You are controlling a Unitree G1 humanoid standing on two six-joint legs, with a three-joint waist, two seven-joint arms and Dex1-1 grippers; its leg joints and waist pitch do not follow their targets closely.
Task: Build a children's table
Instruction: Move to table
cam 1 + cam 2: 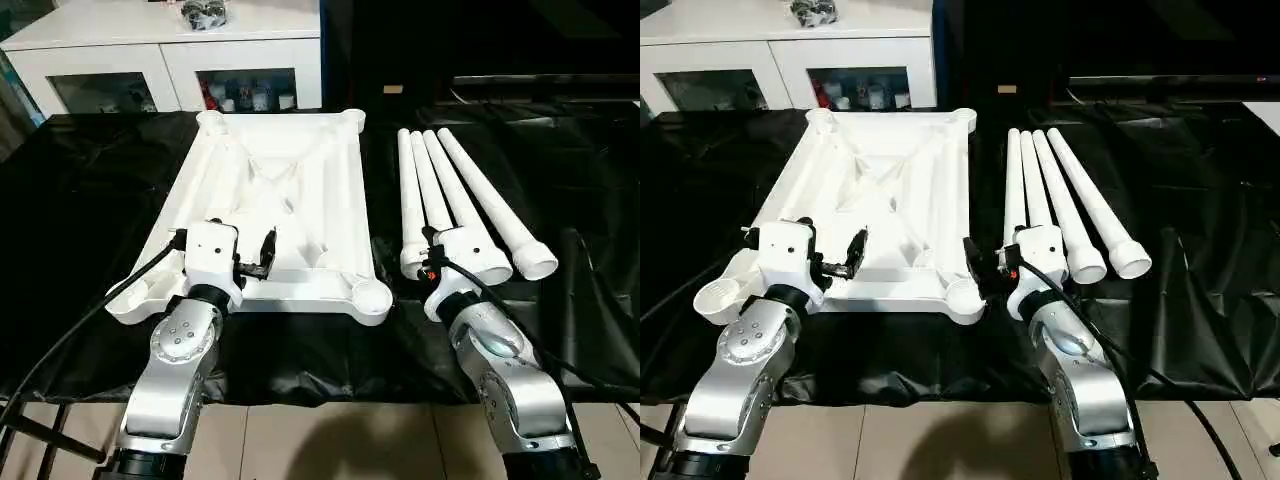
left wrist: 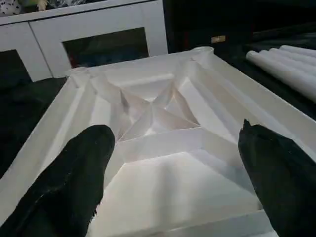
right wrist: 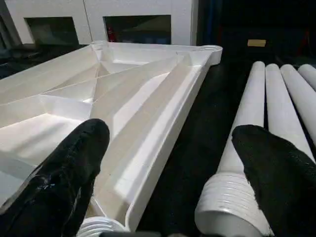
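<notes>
With both my left hand (image 1: 262,255) and right hand (image 3: 170,163) spread and holding nothing, I'd grip the light, stiff, slick leg (image 3: 249,148) nearest the tabletop (image 1: 290,190) mid-shaft.

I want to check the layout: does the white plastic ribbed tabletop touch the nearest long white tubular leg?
Apart. In the right wrist view a strip of black cloth separates the tabletop from the leg.

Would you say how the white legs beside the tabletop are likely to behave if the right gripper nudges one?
The legs are smooth round tubes lying loose on the black sheet, so one would probably roll sideways. They look rigid and likely light.
</notes>
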